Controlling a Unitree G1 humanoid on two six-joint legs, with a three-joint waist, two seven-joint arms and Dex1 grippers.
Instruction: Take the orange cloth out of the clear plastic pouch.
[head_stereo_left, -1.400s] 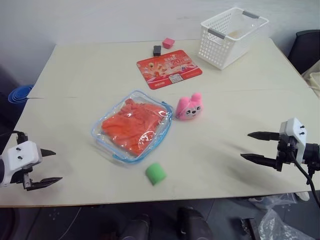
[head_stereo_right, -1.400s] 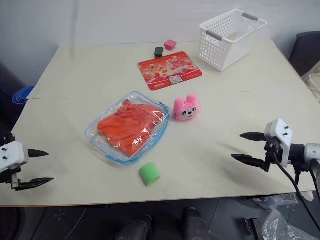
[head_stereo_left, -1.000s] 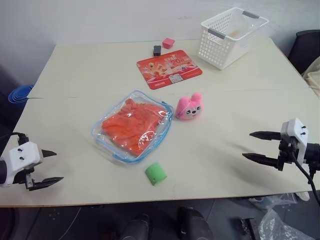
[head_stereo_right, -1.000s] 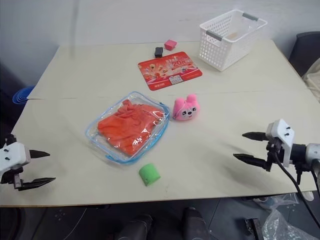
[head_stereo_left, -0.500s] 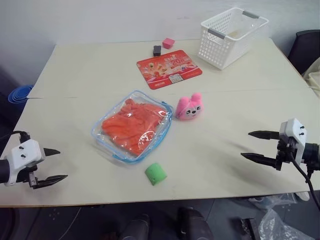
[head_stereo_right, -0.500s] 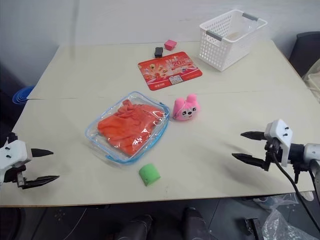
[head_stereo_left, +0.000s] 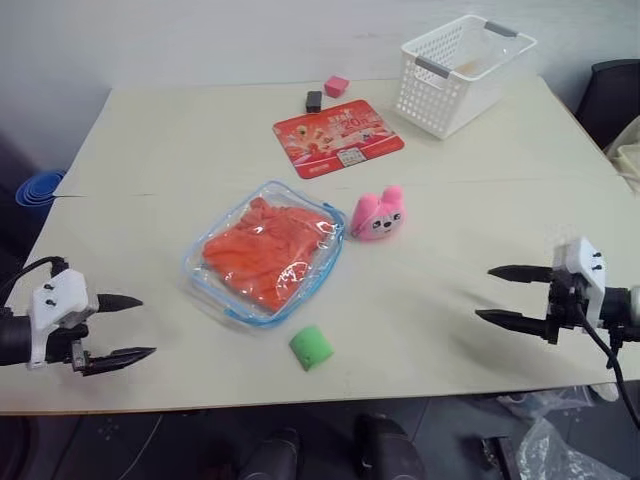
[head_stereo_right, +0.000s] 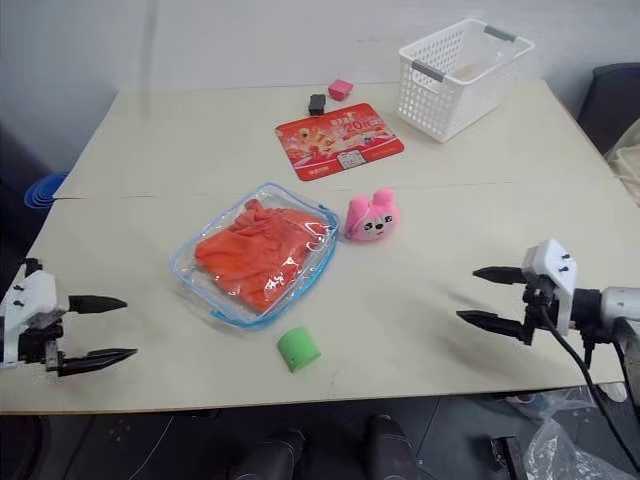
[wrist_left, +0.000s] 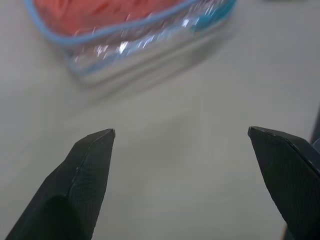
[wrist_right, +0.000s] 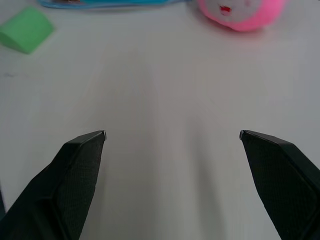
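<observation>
The clear plastic pouch (head_stereo_left: 266, 252) with light blue piping lies flat near the table's middle, and the orange cloth (head_stereo_left: 262, 258) is bunched inside it. My left gripper (head_stereo_left: 138, 327) is open over the table's front left corner, its tips pointing at the pouch from a hand's breadth away. The pouch's edge (wrist_left: 145, 45) lies ahead of that gripper (wrist_left: 181, 131). Over the front right part of the table, my right gripper (head_stereo_left: 487, 294) is open and empty, pointing left toward the middle. Bare table lies under this gripper (wrist_right: 172, 133).
A pink plush toy (head_stereo_left: 378, 215) sits just right of the pouch, a green block (head_stereo_left: 311, 347) in front of it. Farther back lie a red printed card (head_stereo_left: 338, 136), a black piece (head_stereo_left: 314, 100) and a pink cube (head_stereo_left: 337, 86). A white lattice basket (head_stereo_left: 464, 72) stands at the back right.
Both open grippers have moved inward toward the table's middle, the left one rightward toward the pouch, the right one leftward. The pouch and the other things have not moved.
</observation>
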